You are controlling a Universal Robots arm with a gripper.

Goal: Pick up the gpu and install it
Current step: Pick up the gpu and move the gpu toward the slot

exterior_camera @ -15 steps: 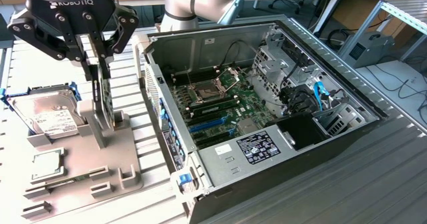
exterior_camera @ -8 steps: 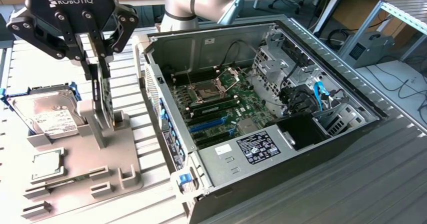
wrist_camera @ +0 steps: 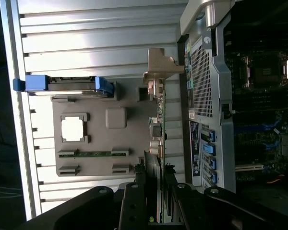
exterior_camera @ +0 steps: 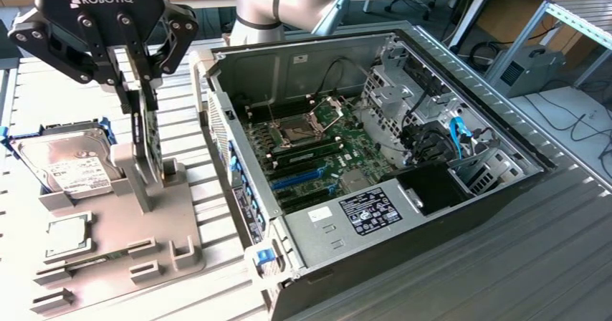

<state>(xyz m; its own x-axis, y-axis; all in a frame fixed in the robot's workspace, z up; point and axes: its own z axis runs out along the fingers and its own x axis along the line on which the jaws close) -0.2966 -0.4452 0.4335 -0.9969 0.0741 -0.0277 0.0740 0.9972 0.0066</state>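
The step in hand is the pick-up. The hand [exterior_camera: 140, 102] has its fingers drawn narrow onto the upper edge of the gpu [exterior_camera: 145, 156]. In the wrist view one finger lies along each face of the card, so I judge it gripped. The card hangs upright from the fingers above the grey stand [exterior_camera: 163, 221] and has been lifted out.

Freeing it calls for no further pull, since the board is already clear of the stand.

The stand holds other parts:
- A processor chip [exterior_camera: 67, 236] sits in a square recess.
- A memory stick [wrist_camera: 93, 154] lies between two small clips.
- A hard drive [exterior_camera: 72, 167] in a blue bracket rests at the stand's edge, on the side away from the card.
- Several small clips are empty.

Just beside the stand, on the card's side, the computer case [exterior_camera: 421, 256] lies open on the table [exterior_camera: 535, 264]. Inside it are the motherboard [exterior_camera: 345, 156] with vacant blue slots [exterior_camera: 297, 180], an open processor socket and a power supply.
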